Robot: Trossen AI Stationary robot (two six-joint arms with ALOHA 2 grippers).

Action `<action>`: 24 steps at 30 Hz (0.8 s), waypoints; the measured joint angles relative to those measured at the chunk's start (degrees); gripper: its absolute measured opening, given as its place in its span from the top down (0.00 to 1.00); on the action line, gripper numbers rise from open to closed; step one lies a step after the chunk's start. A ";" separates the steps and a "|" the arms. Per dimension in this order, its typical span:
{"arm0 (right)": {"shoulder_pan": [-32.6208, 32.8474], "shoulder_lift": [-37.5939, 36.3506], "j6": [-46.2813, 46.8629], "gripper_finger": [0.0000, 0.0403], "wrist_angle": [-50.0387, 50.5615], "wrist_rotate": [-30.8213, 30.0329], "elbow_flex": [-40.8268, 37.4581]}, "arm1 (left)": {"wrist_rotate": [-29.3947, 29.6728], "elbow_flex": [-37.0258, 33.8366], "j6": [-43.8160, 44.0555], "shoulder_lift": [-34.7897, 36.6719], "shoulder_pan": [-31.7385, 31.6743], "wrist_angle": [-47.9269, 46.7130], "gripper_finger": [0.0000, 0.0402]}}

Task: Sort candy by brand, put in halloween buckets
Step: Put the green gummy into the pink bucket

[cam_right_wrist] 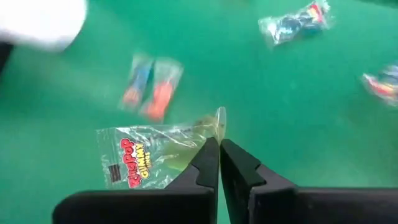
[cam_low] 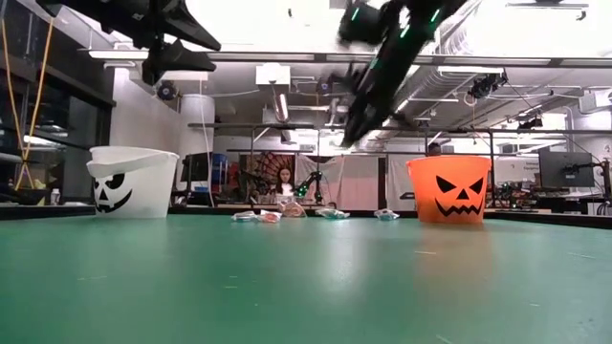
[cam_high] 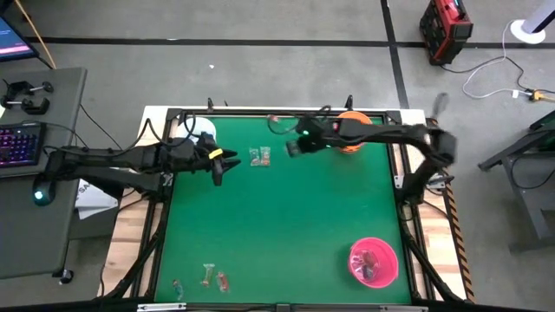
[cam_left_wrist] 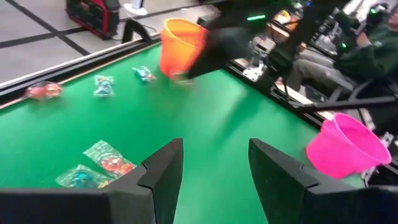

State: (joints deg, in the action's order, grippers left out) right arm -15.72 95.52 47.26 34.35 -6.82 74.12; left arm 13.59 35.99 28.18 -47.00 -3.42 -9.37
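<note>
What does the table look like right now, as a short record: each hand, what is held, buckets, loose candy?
right hand: shut on the clear gummy packet, lifted above the green table, near the orange bucket
left hand: open, empty, hovering by the white bucket
pink bucket: near right corner, some candy inside
loose candy: pair of packets between the hands; three pieces at the near left edge
</note>
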 joint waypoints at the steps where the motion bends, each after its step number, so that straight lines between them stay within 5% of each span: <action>1: 1.55 -2.83 -1.22 1.00 2.90 0.02 -0.01 | 0.48 0.00 0.25 0.00 -0.13 0.02 0.58; 6: 14.73 -14.50 1.34 1.00 18.27 -0.92 0.05 | 2.64 0.00 0.72 -0.02 -1.20 0.17 0.58; 11: 35.72 -21.00 20.36 1.00 29.60 -1.71 0.05 | 3.66 0.00 0.81 -0.02 -2.33 0.28 0.58; 18: 62.26 -19.45 51.80 1.00 30.50 0.22 0.05 | 3.85 0.00 3.21 -0.02 -3.39 2.67 0.58; 24: 70.54 -12.78 64.94 1.00 33.85 3.66 0.01 | 3.83 0.00 3.28 -0.07 -3.36 5.99 0.58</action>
State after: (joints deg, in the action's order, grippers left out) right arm 54.83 82.73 112.20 68.20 -3.16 74.13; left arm 17.43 35.99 31.46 -47.07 -6.79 -3.38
